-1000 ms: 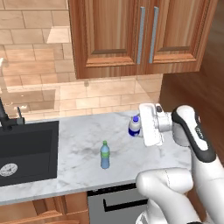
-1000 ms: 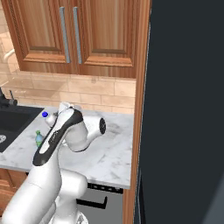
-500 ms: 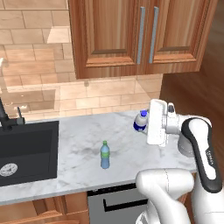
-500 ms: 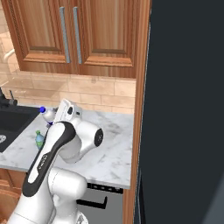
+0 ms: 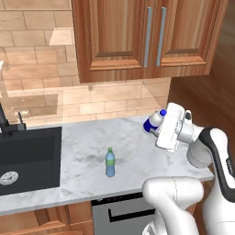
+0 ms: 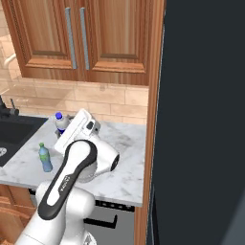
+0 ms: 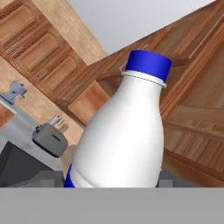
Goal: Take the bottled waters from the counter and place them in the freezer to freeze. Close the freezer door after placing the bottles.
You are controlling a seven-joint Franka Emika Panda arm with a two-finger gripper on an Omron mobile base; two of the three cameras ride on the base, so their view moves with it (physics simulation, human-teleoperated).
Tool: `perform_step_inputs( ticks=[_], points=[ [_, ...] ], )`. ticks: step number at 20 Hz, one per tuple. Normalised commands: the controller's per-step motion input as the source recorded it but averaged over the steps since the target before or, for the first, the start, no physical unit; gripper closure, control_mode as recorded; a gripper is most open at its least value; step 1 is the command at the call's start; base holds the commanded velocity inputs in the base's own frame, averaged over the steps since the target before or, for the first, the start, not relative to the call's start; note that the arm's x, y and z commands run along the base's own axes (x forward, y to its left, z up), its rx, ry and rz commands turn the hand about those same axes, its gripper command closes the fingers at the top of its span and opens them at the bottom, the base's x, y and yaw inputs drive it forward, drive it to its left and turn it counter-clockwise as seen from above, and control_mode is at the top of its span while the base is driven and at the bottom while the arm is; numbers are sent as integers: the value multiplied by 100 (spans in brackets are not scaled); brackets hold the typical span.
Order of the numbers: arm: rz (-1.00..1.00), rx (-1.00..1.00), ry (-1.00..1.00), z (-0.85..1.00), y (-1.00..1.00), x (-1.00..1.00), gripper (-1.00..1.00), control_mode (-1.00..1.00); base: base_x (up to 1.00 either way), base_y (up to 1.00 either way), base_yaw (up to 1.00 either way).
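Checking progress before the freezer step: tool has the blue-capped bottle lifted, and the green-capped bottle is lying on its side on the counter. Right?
Not quite. The green-capped bottle stands upright on the counter, as the left base view shows. The rest holds: the tool has the blue-capped bottle lifted.

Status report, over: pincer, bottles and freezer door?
Pincer shut on blue-capped bottle, lifted off counter. Green-capped bottle stands on counter. Freezer door open.

No legible text or labels anywhere
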Motion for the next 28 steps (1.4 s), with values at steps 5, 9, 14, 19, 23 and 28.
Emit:
perform_step_inputs(
  ticks=[5, 9, 14, 19, 23, 28],
  points=[
    [0, 0, 0, 0, 0, 0, 100, 100, -53, 17, -5],
    [0, 0, 0, 0, 0, 0, 100, 100, -100, 21, -31],
    [0, 0, 0, 0, 0, 0, 100, 100, -100, 10, -52],
    [0, 0, 0, 0, 0, 0, 100, 100, -100, 7, -70],
    [0, 0, 0, 0, 0, 0, 100, 100, -100, 6, -73],
    [0, 0, 0, 0, 0, 0, 100, 100, -100, 0, -74]
  ],
)
